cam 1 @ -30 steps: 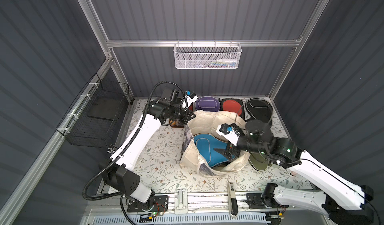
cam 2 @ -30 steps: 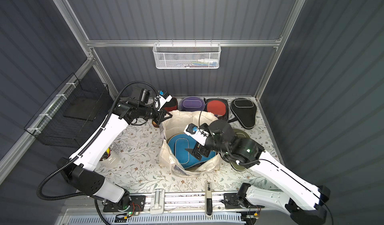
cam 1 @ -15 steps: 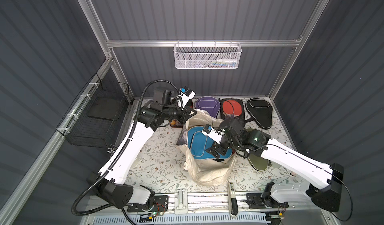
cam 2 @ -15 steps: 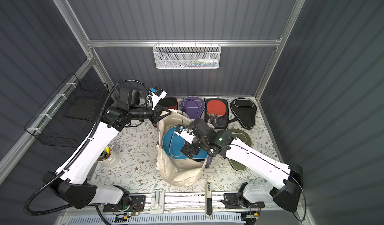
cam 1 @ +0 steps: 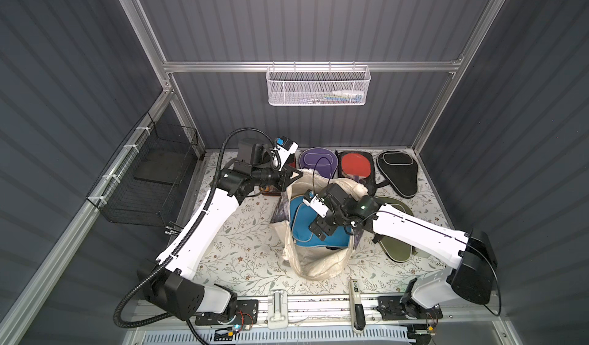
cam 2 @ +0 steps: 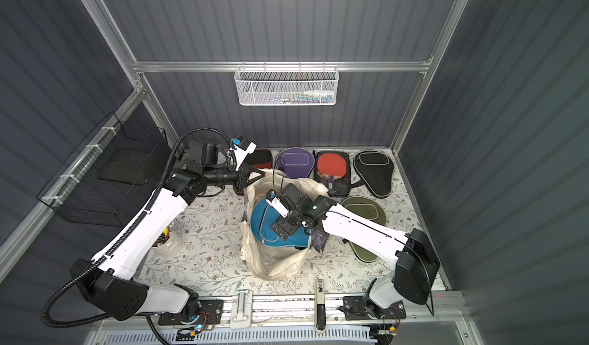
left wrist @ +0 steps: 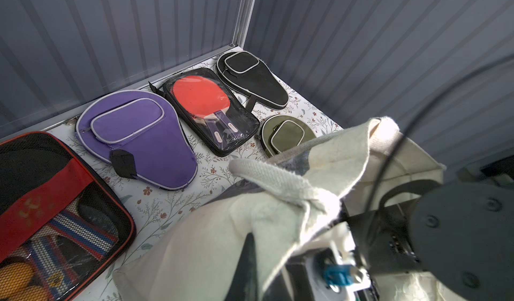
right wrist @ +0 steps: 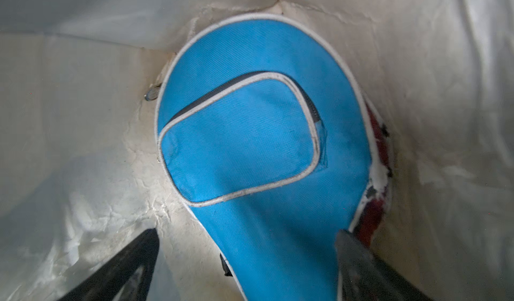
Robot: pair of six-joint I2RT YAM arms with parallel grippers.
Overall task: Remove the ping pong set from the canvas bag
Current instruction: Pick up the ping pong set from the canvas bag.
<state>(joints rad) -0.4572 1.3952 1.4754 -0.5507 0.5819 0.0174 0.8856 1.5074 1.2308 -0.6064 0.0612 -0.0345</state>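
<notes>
The cream canvas bag [cam 1: 318,260] [cam 2: 274,263] stands in mid-table, mouth up. My left gripper [cam 1: 294,175] [cam 2: 259,174] [left wrist: 250,258] is shut on its far rim, and the cloth bunches over the jaws. Inside lies a blue paddle case [cam 1: 301,222] [cam 2: 263,223] [right wrist: 250,146], with a maroon case [right wrist: 375,216] peeking from beneath. My right gripper [cam 1: 322,228] [cam 2: 283,228] [right wrist: 244,271] is inside the bag, open, its fingers [right wrist: 125,266] either side of the blue case's narrow end. Outside lie purple [cam 1: 317,164], black [cam 1: 396,172] and olive [cam 1: 395,244] cases, a red-paddle pack [cam 1: 355,168] and a mesh pack [left wrist: 41,216].
A black wire basket [cam 1: 149,180] hangs on the left wall. A white mesh basket [cam 1: 318,86] hangs on the back wall. A white cup [cam 2: 167,244] stands under my left arm. The cases line the back wall and the right side.
My left gripper has kept hold of the bag's rim and hardly moved. My right gripper has swung in and gone lower over the blue case.
</notes>
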